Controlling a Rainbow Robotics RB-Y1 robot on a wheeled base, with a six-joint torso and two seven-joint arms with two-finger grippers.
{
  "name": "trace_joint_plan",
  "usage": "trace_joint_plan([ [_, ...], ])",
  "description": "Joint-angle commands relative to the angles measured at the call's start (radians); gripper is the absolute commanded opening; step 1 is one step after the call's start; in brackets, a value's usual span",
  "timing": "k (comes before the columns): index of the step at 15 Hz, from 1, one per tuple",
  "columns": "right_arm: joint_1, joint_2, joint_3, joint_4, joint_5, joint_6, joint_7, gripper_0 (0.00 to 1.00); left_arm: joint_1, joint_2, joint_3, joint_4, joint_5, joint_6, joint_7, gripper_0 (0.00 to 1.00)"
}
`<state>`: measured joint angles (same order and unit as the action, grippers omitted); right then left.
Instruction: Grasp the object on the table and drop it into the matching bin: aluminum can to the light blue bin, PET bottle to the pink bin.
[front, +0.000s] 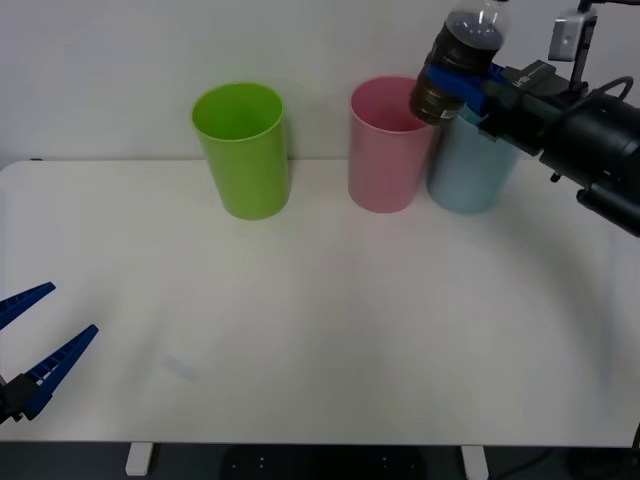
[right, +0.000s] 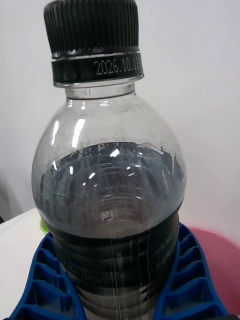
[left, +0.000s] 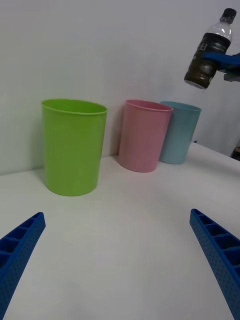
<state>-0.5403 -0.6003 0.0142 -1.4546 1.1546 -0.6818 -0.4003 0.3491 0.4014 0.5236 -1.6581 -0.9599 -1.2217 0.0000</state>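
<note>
Right gripper in the front view was clamped on the bottle, held high in the air at the back right, tilted, its dark base over the pink bin's right rim and in front of the blue bin. Pink bin stood just beside the blue bin, the two looking close to touching; green bin stood apart to their left, all three at the back of the table. Left gripper hung well above the front left table edge, fingers spread wide, nothing between them. Right wrist view: bottle filled most of the shot, black cap up, dark liquid in the lower body, blue ribbed fingers pressing both sides of its lower part; a bit of pink bin showed behind. Left wrist view: left fingers far apart at the corners over bare table; green bin, pink bin and blue bin in a row; bottle aloft above and beyond the blue bin, pinched by the right gripper.
</note>
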Motion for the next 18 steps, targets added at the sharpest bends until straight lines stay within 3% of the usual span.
trace_joint_plan([
  [1,-0.121,0.001,0.047,0.145,0.008,0.007,0.023,0.00,0.000,0.000,0.000,0.000,0.000,0.000,0.000,1.00],
  [4,-0.241,0.008,0.107,0.301,0.008,0.036,0.061,0.00,0.000,0.000,0.000,0.000,0.000,0.000,0.000,1.00],
  [10,-0.441,0.113,0.139,0.629,0.039,0.096,0.261,0.00,0.000,0.000,0.000,0.000,0.000,0.000,0.000,1.00],
  [16,-0.449,0.119,0.181,0.638,0.025,0.134,0.255,0.04,0.000,0.000,0.000,0.000,0.000,0.000,0.000,1.00],
  [17,-0.449,0.119,0.181,0.638,0.025,0.134,0.261,0.07,0.000,0.000,0.000,0.000,0.000,0.000,0.000,1.00],
  [18,-0.449,0.119,0.181,0.638,0.025,0.134,0.262,0.31,0.000,0.000,0.000,0.000,0.000,0.000,0.000,1.00],
])
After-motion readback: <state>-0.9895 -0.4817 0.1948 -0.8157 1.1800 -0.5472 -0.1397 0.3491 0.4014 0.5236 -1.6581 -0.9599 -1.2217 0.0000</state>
